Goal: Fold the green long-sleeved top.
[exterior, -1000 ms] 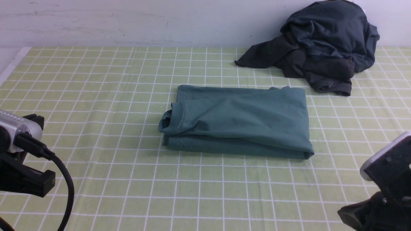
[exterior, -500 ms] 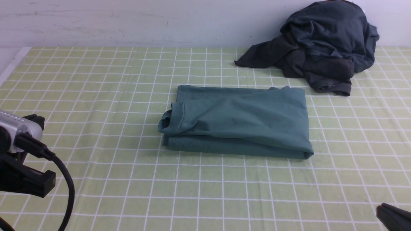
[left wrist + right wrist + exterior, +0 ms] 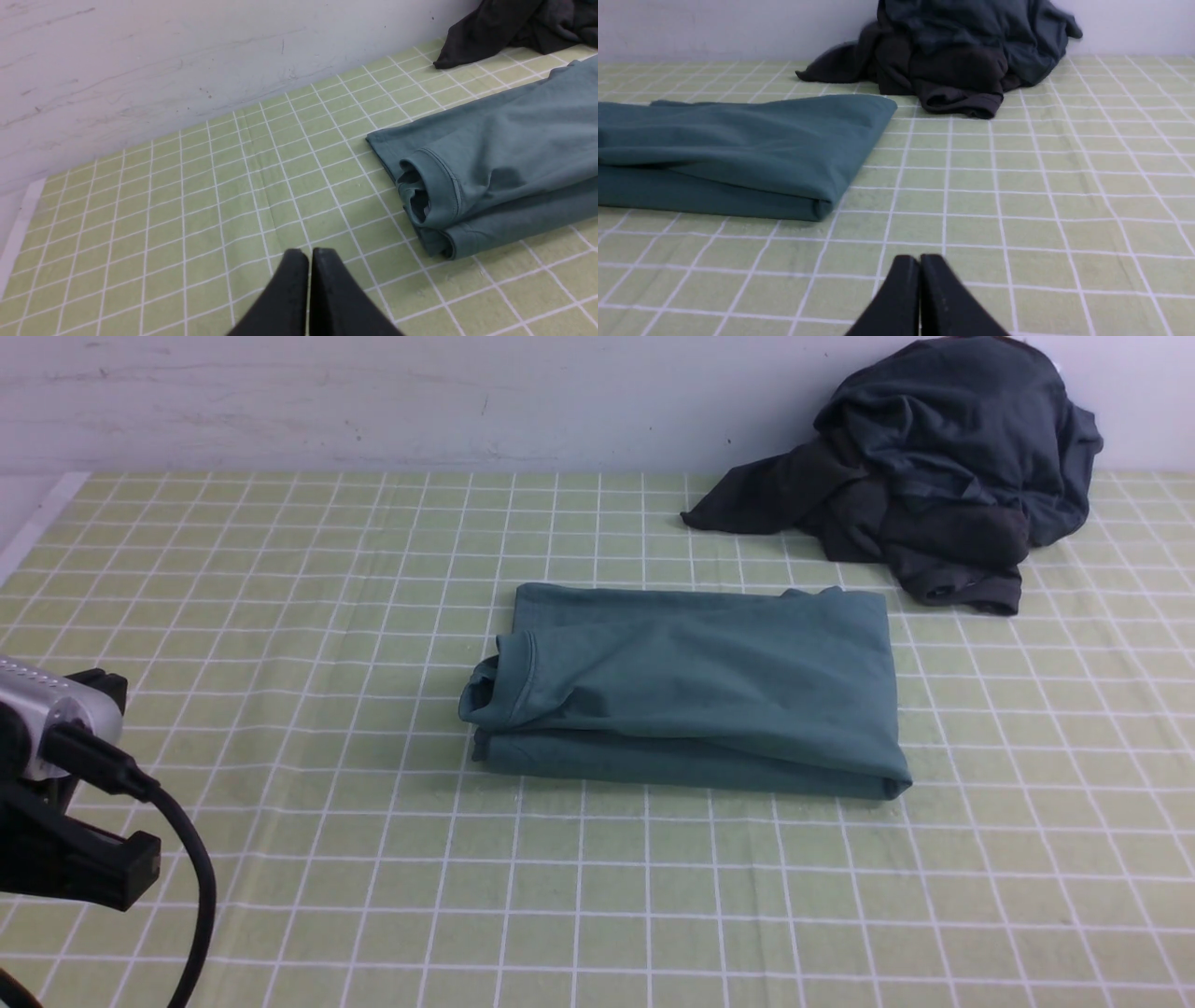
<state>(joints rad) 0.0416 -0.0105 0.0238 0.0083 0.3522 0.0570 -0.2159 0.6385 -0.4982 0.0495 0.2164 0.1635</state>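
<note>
Green top (image 3: pixel 686 686) lies folded on the tabletop (image 3: pixel 280 616), soft and light (likely floppy if lifted). Best gripped at its thick folded edge. Both sets of fingers (image 3: pixel 306 280) (image 3: pixel 920 284) are pressed together, holding nothing.

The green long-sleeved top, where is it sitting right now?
In the front view, the folded green long-sleeved top lies flat near the middle of the checked tablecloth, slightly right of centre. The dark clothes pile sits behind it to the right, not touching it.

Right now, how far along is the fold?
Looks done: the top lies in a compact folded rectangle on the mat. Nothing in hand: left claw and right claw are shut, clear of it. Left: perhaps the loose cuff.
</note>
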